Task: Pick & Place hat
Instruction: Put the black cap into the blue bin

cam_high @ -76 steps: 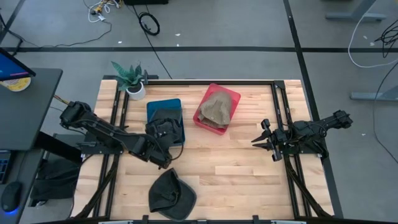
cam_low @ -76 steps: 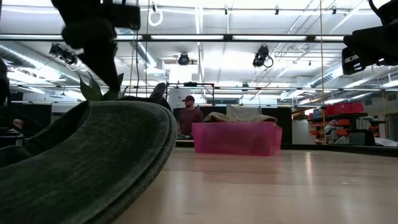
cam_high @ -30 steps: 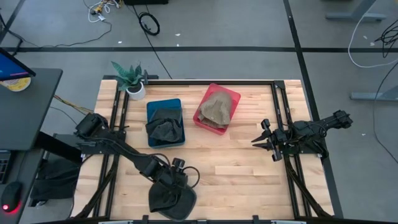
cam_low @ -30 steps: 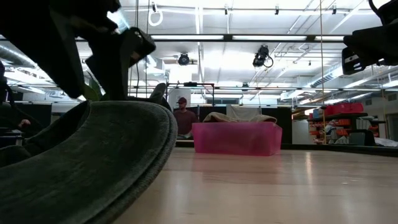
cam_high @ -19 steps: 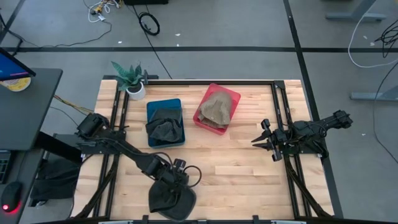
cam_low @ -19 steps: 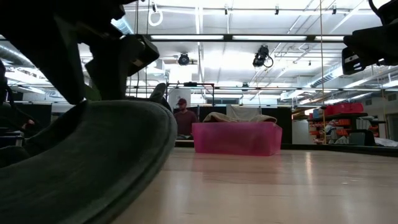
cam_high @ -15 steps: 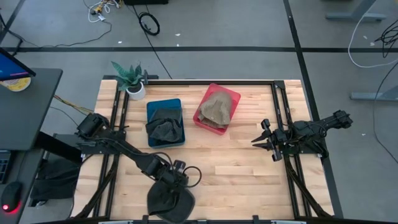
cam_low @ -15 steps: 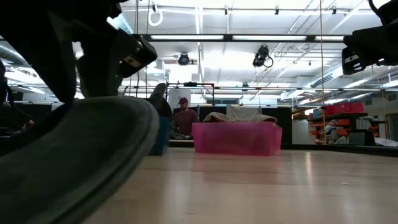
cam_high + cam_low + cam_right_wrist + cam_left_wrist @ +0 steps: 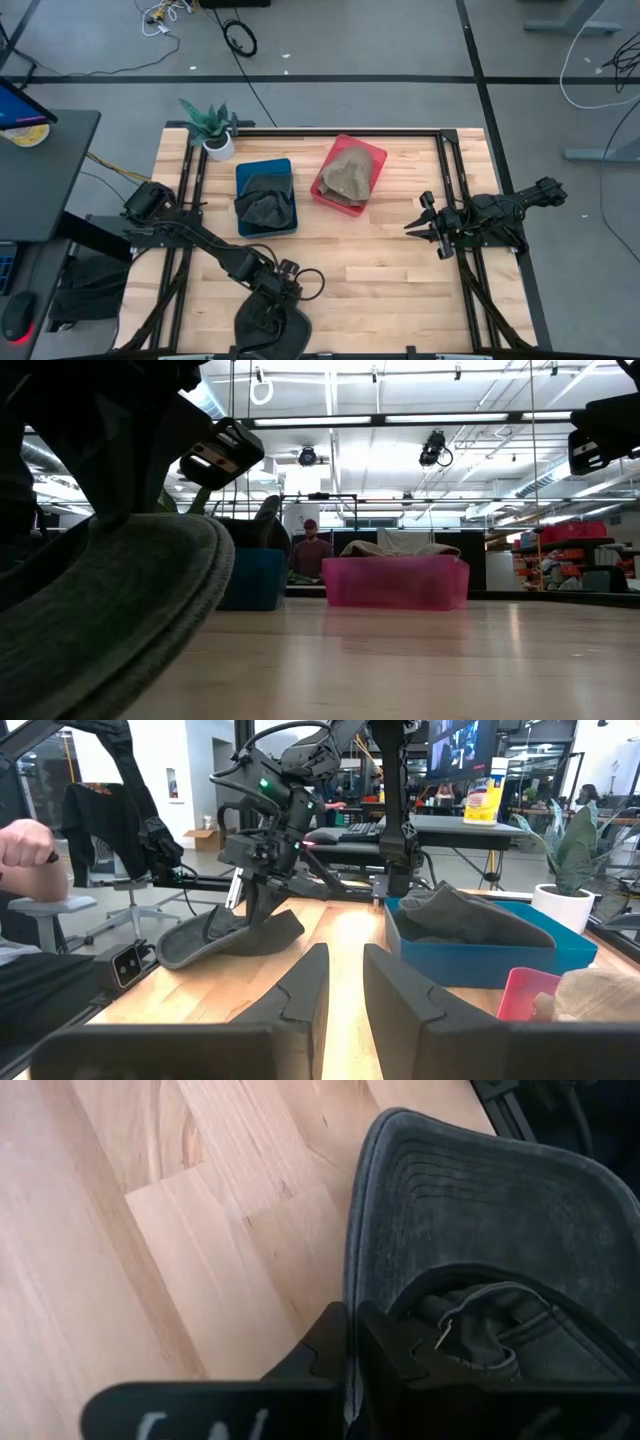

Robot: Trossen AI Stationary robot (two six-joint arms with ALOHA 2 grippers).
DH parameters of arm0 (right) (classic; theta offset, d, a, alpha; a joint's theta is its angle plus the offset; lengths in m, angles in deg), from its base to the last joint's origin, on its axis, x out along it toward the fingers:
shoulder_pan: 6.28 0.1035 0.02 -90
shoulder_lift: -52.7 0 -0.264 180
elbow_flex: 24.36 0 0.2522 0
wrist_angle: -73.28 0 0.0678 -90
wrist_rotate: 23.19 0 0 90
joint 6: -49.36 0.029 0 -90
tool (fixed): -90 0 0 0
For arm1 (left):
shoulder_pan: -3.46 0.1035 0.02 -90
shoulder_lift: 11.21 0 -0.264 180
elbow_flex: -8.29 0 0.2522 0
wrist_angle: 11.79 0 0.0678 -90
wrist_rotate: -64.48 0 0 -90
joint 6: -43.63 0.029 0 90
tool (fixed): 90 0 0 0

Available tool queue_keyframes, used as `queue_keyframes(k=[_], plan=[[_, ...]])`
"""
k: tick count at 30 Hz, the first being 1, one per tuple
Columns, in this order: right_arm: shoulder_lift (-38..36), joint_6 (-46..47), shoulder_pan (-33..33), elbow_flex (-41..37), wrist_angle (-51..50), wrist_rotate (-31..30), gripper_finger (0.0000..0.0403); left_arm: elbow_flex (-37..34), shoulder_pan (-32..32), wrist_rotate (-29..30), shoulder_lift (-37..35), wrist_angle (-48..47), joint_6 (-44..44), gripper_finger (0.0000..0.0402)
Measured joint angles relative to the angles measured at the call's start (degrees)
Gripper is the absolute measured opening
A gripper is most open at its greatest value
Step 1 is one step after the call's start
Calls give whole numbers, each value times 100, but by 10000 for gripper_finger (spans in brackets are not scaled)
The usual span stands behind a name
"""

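The left gripper [image 9: 272, 300] is clamped on the dark hat [image 9: 270, 325] at the near edge of the counter [image 9: 380, 270]. In the left wrist view its two fingers [image 9: 335, 1342] are pressed together with the hat's edge pinched between them, where brim meets crown, and the stitched brim [image 9: 450, 1190] fans out ahead of the gripper. From the right wrist view the hat [image 9: 225, 935] hangs tilted under the gripper, one side low at the wood and the other raised; whether it is fully clear of the counter cannot be told.

What the coming move turns on is the line from this grip to the bins. The blue bin [image 9: 266, 197], already holding a dark hat, lies toward the far edge, nearly straight ahead of the left gripper, on the left half of the counter. The pink bin [image 9: 348, 174], with a tan hat in it, sits farther over to the right. So the left arm is plainly the nearer one for the carry.

The right gripper [image 9: 420, 226] waits at the right side, fingers apart, holding nothing.
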Motion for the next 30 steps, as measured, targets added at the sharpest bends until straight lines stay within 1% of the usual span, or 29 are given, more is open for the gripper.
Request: queue_keyframes(k=[2,4,7,9,12,21,26,30], plan=[[0,-1,0,0,0,0,71,2,1,1,0,-10,58,16],[0,-2,0,0,0,0,71,96,-10,60,0,-212,133,10],[0,-2,-1,0,0,0,71,325,-90,498,0,-635,152,9],[0,0,-2,0,-1,1,71,506,-201,943,0,-908,187,10],[0,-1,-1,0,0,0,71,836,-433,1762,0,-1212,292,9],[0,0,0,0,-1,0,71,1822,-1325,3885,0,-1938,409,9],[0,-2,-2,0,0,2,71,2055,-1797,5584,0,-2306,476,7],[0,-1,-1,0,0,2,71,2107,-2057,6488,0,-2603,479,6]])
